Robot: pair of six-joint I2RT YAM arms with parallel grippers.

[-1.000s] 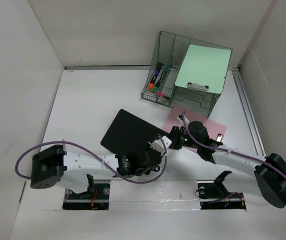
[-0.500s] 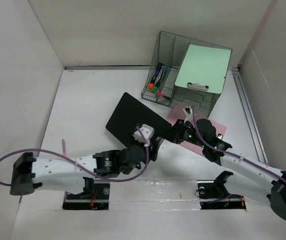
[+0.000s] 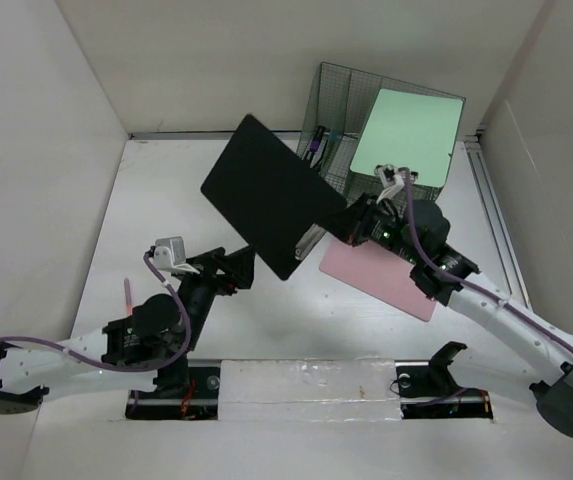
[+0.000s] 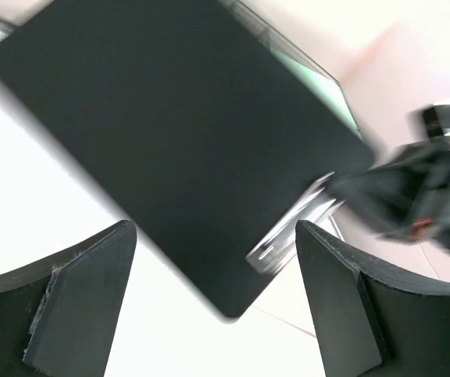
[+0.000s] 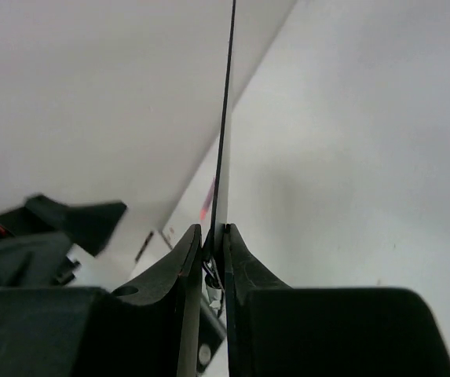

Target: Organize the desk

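Desk: large flat matte white tabletop, roughly square

Looks like a robotics lab test cell rather than a working office. Boxed in on every visible side by plain white panel walls around a matte white counter. Fitted with a left arm and a right arm bolted side by side at the near edge. Furnished only with staged desk props: a dark wire-mesh organizer holding markers, a green clipboard, a black clipboard and a pink clipboard.
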